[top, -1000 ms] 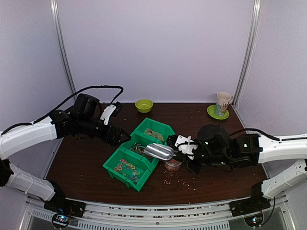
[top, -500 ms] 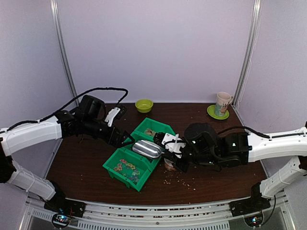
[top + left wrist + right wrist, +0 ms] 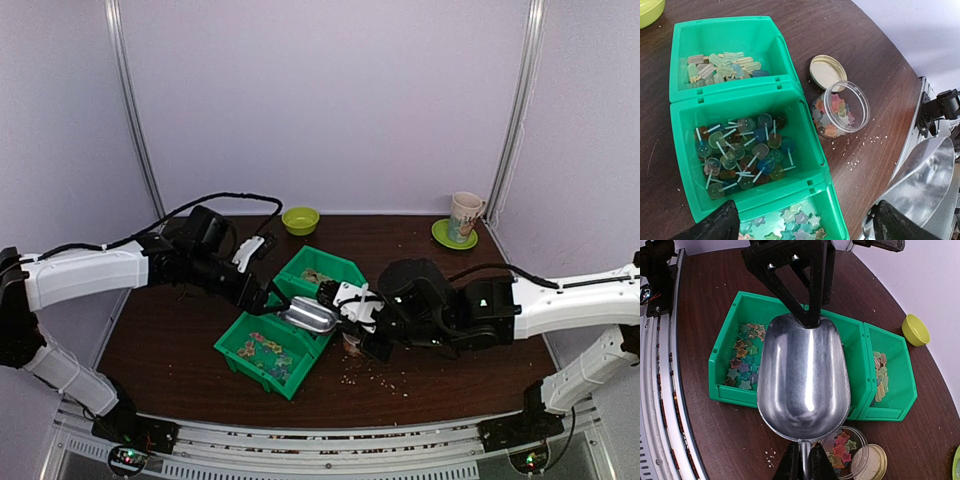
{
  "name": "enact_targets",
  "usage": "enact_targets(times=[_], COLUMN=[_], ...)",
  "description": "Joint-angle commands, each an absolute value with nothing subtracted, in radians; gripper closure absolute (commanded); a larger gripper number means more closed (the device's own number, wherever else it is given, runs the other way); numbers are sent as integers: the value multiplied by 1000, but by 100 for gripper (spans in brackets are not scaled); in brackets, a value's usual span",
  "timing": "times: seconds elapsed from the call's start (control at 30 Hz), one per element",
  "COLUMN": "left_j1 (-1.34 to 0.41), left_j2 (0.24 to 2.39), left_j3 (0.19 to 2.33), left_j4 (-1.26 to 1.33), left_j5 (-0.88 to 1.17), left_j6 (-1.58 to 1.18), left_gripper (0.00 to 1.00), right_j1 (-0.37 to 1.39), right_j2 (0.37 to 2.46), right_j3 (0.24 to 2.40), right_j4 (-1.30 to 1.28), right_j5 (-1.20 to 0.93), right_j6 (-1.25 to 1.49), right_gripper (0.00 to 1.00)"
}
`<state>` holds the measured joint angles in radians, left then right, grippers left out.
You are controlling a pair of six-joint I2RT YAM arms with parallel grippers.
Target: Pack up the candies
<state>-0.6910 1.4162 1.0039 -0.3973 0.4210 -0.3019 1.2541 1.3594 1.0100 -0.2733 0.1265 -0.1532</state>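
Three joined green bins (image 3: 262,360) hold the candies: stars (image 3: 745,352) in the near bin, lollipops (image 3: 740,155) in the middle, pale popsicle shapes (image 3: 720,67) in the far one. Beside the bins stands a clear jar (image 3: 840,107) partly filled with star candies. My right gripper (image 3: 802,460) is shut on the handle of an empty metal scoop (image 3: 802,375), which hovers over the near and middle bins. My left gripper (image 3: 807,227) hangs open above the near bin, its right finger close to the scoop (image 3: 925,180).
A gold lid (image 3: 827,71) lies next to the jar. Pale crumbs (image 3: 385,378) dot the table in front of it. A yellow-green bowl (image 3: 300,219) sits at the back, and a mug on a green saucer (image 3: 463,217) at the back right.
My right arm has shifted the scoop slightly leftward over the bins. The left arm has swung right and forward, toward the bins and the scoop.
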Motion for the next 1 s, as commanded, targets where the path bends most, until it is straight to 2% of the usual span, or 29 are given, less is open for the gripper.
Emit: enact_targets(times=[0.0, 0.77, 0.97], left_j1=[-693, -702, -696], left_j2=[1455, 1505, 1465], left_j3=[1028, 1043, 1054], left_j4=[-429, -450, -489], left_j5=[400, 440, 309], left_j6=[-305, -298, -278], left_gripper=[6, 10, 7], right_j1=[1270, 1276, 1276], right_j2=[1272, 1239, 1258], right_j3=[1017, 984, 1010], right_j4=[-131, -7, -104], right_j5=[100, 55, 146], right_j6=[-171, -154, -151], right_gripper=[100, 100, 100])
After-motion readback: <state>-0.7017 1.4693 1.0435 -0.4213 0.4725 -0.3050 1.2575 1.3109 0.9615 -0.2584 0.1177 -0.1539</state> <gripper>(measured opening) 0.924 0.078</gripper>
